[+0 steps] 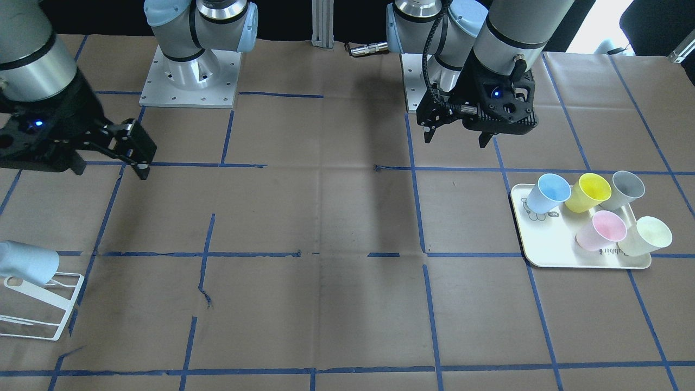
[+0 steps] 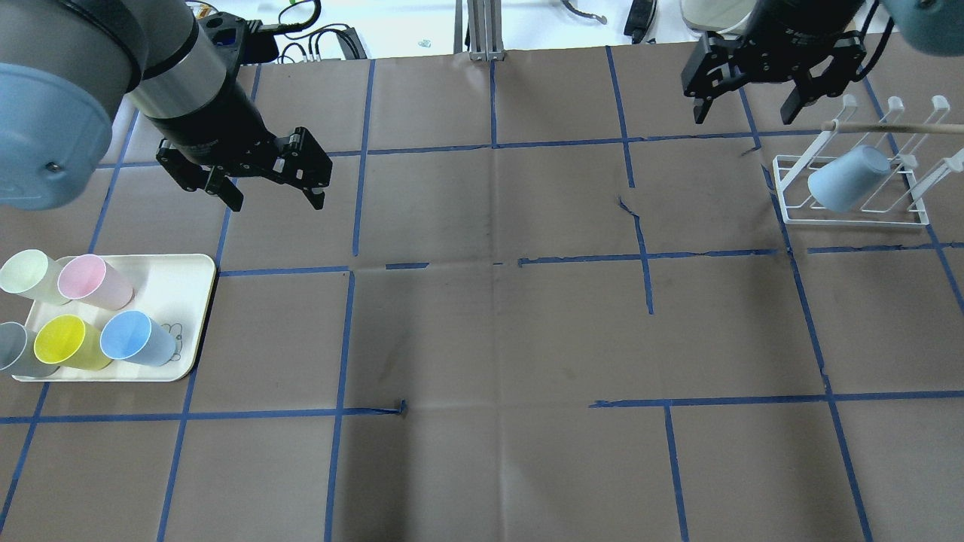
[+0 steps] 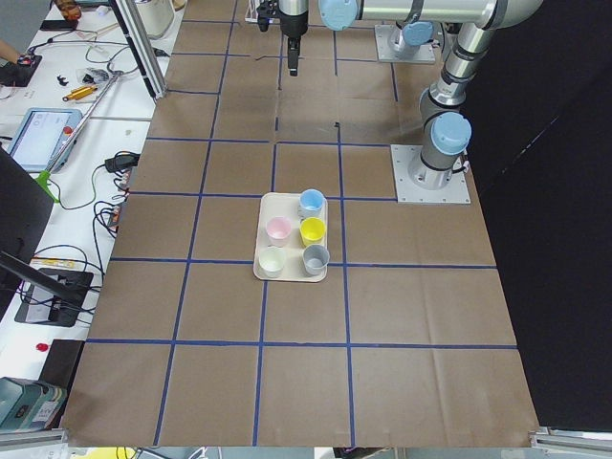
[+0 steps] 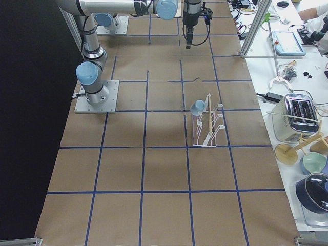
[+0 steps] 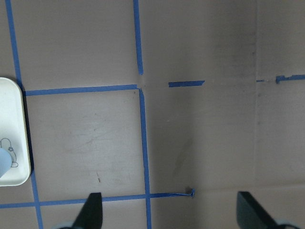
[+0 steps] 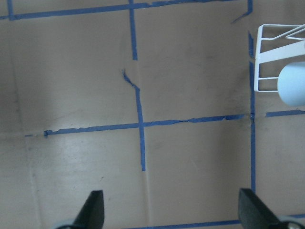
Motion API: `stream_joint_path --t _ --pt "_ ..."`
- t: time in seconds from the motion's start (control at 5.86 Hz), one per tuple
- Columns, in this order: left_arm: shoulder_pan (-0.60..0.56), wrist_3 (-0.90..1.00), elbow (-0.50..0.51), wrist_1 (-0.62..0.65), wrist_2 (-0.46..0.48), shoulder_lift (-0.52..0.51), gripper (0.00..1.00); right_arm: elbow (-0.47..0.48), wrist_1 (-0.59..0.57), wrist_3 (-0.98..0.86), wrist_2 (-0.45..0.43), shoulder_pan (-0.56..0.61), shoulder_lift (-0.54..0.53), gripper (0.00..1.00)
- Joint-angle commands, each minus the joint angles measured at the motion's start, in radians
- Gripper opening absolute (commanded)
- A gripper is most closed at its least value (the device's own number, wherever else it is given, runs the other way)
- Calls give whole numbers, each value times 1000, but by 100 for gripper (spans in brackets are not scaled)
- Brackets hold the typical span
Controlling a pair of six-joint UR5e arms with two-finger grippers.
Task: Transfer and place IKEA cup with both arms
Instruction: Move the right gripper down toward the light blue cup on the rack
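Note:
One pale sky-blue IKEA cup (image 2: 847,178) hangs tilted on a white wire rack (image 2: 851,218) at the table's right end. It also shows in the front view (image 1: 27,262) and the right wrist view (image 6: 293,83). A near-identical blue cup (image 2: 135,339) stands on a cream tray (image 2: 188,278), also seen from the front (image 1: 548,193). My left gripper (image 2: 277,203) is open and empty above the table, beyond the tray. My right gripper (image 2: 743,117) is open and empty, just left of the rack.
Pink (image 2: 90,280), yellow (image 2: 64,342), grey (image 2: 15,350) and pale green (image 2: 26,275) cups share the tray with the blue one. A wooden stick (image 2: 896,128) reaches over the rack. Brown paper with blue tape lines covers the table.

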Motion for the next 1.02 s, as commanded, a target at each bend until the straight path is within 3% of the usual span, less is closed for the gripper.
stream_joint_path --t 0.0,0.34,0.85 --pt "0 -1 -1 1 0 0 98 -3 -89 -253 3 -152 69 100" --pt "0 0 -1 -1 0 0 98 -13 -166 -503 6 -293 195 100" --pt "0 0 -1 -1 0 0 98 0 -219 -659 3 -336 275 100"
